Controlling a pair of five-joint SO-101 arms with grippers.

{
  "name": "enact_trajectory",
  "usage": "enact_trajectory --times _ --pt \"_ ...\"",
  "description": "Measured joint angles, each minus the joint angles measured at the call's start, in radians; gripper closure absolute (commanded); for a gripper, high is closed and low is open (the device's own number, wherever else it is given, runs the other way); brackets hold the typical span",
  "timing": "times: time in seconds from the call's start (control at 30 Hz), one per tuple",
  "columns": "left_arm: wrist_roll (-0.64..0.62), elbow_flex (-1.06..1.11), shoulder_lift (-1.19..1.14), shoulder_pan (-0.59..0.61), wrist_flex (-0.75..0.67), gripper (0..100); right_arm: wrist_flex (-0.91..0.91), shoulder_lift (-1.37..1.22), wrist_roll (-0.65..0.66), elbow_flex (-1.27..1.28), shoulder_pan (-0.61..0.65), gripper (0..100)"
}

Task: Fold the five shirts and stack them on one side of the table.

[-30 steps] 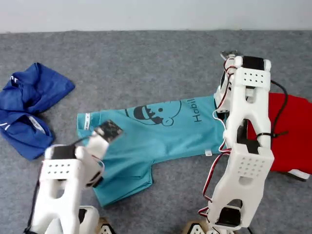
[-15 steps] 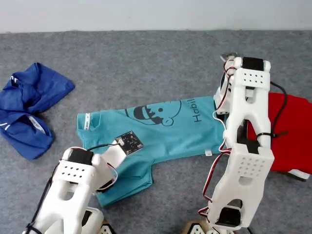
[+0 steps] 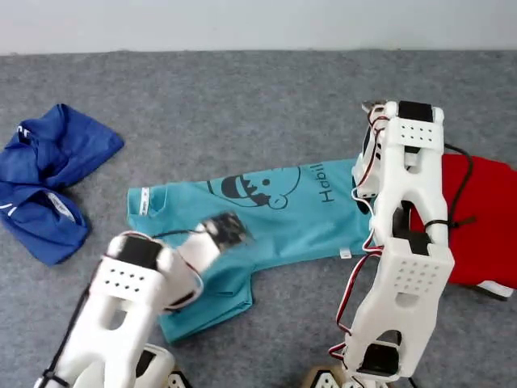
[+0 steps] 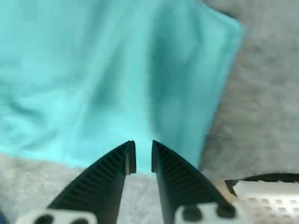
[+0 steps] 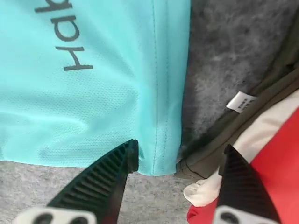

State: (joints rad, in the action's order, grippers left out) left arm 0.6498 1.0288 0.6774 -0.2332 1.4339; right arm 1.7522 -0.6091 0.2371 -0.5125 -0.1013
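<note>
Moved: my left arm (image 3: 133, 283) has swung rightward across the lower sleeve of the teal shirt (image 3: 283, 214), and its wrist now sits over the shirt's body. My right arm (image 3: 408, 242) sits about where it was.

Item 1, my left fingers (image 4: 112, 175): drawn nearly together with a thin slit between the tips, nothing pinched. They hang over the edge of the teal shirt, where the cloth meets the grey table (image 4: 261, 116).

Item 2, my right fingers (image 5: 105, 179): partly open, holding nothing. Between them lies the hemmed corner of the teal shirt, with dark lettering farther in. Just beside that corner are a dark olive cloth (image 5: 210, 151) carrying a small white label (image 5: 240, 101), a fold of cream cloth (image 5: 205, 189), and the red shirt (image 5: 280, 140).

Item 3, teal shirt: laid flat in the middle of the table, cartoon print up, between my two arms. One sleeve points toward the near edge and is partly under my left arm.

Item 4, red shirt: on the right side of the table, partly hidden behind my right arm, just beside the teal shirt's hem.

Item 5, blue shirt (image 3: 44, 178): a crumpled heap at the far left of the table, well apart from the teal shirt.
</note>
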Motion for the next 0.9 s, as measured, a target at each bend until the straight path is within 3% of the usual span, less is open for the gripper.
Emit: enact_trajectory --times 0.1,0.23,0.63,0.9 --pt "0.0 0.041 0.0 -0.117 -0.011 94 0.0 0.0 0.0 0.0 0.0 71.7" --pt "0.0 0.084 0.0 -0.166 -0.087 94 0.0 0.0 0.0 0.015 0.0 71.7" --pt "0.0 0.181 0.0 -0.041 -0.245 94 0.0 0.0 0.0 0.068 0.0 71.7" --pt "0.002 0.19 0.0 -0.034 -0.324 94 0.0 0.0 0.0 0.068 0.0 71.7"
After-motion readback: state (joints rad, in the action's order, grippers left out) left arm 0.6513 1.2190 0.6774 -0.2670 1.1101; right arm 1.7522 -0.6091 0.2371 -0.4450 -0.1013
